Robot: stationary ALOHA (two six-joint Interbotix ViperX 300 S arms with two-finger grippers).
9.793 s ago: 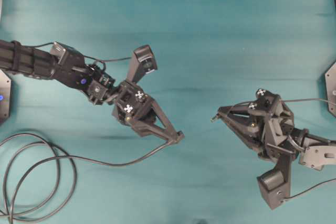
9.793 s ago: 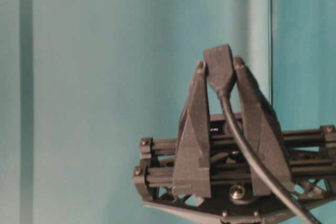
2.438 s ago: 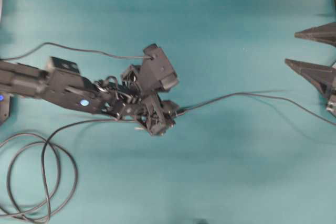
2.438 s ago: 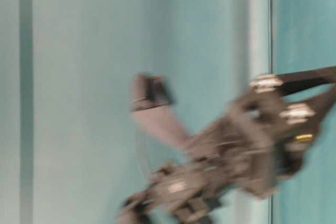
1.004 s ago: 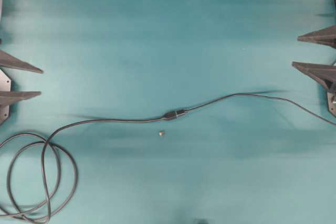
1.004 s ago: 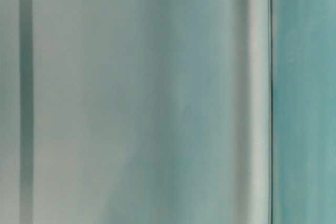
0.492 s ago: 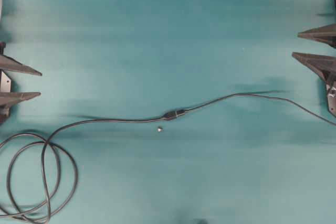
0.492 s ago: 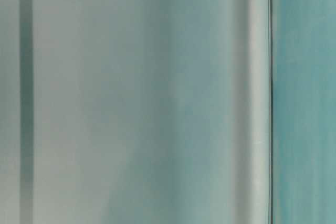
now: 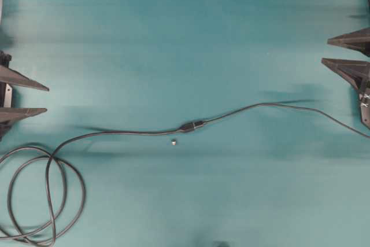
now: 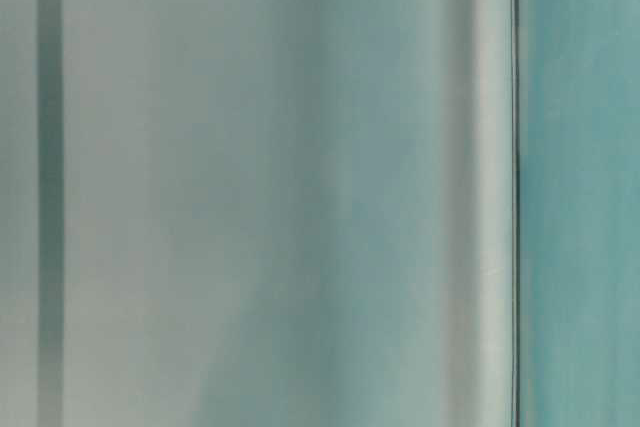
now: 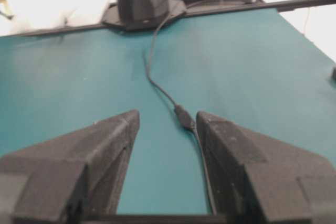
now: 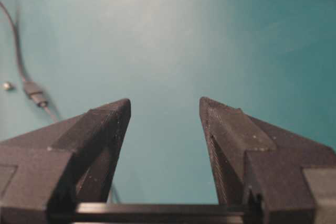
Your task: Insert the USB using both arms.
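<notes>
- USB [image 9: 198, 124]: plugged into the dark socket end [image 9: 186, 126] of the long cable; the joined pair lies flat near the middle of the teal desk [image 9: 185, 27], held by neither arm.
- Thin cable [image 9: 277, 106]: runs from the joint toward 3 o'clock, arching slightly before it leaves the right edge of the overhead view.
- Long cable [image 9: 115, 133]: runs from the joint toward 9 o'clock and ends in loose loops [image 9: 46, 201] at about 8 o'clock.
- Small pale object [image 9: 173, 141]: lies on the desk just beside the joint, at its 7 o'clock; too small to identify.
- Left gripper [image 9: 46, 99]: at the 9 o'clock edge, well apart from the joint; fingers [image 11: 100, 145] spread wide, nothing between them.
- Right gripper [image 9: 325, 51]: at the 3 o'clock edge, likewise well apart; fingers [image 12: 94, 135] spread wide and empty.
- Table-level view: only blurred teal and grey bands.
</notes>
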